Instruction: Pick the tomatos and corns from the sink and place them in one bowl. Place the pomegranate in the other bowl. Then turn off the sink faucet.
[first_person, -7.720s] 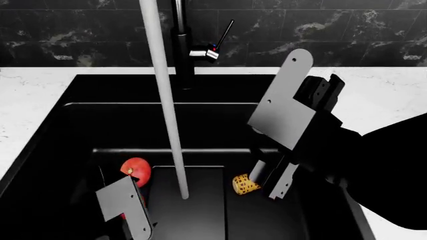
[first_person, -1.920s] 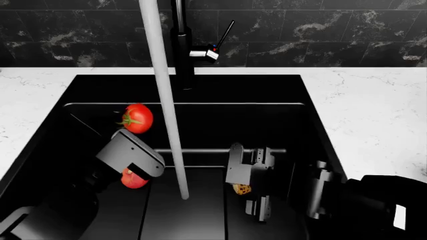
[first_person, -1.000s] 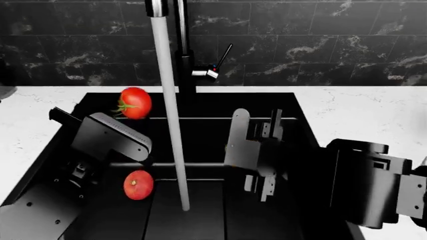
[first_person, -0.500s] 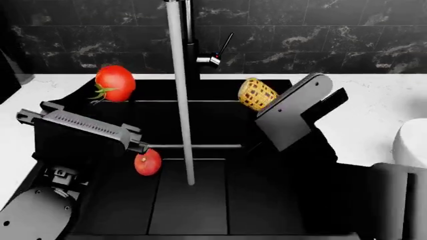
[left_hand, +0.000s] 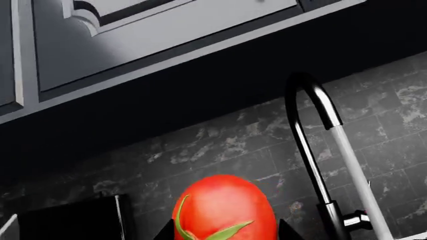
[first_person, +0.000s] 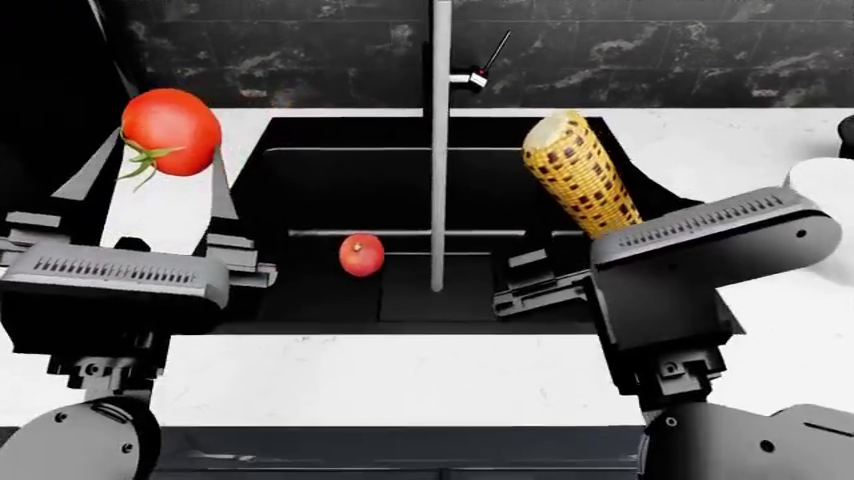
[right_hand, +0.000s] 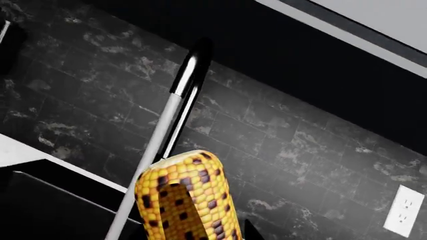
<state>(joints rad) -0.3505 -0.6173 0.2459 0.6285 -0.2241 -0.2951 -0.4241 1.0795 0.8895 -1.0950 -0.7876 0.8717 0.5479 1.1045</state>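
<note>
Both arms now stand raised clear of the sink (first_person: 267, 200), higher than half a second ago, each carrying its load above the counter.

Left gripper (first_person: 167, 150): closed on a tomato (first_person: 170, 128), stem leaves showing; held up over the white countertop (first_person: 400, 375) at the basin's left edge.
Right gripper (first_person: 587, 215): closed on a corn cob (first_person: 578, 172), upright, tilted slightly, over the basin's right rim.
Pomegranate: lying on the sink floor, just beside the water stream (first_person: 438, 150).
Faucet (left_hand: 313, 130): running.
</note>
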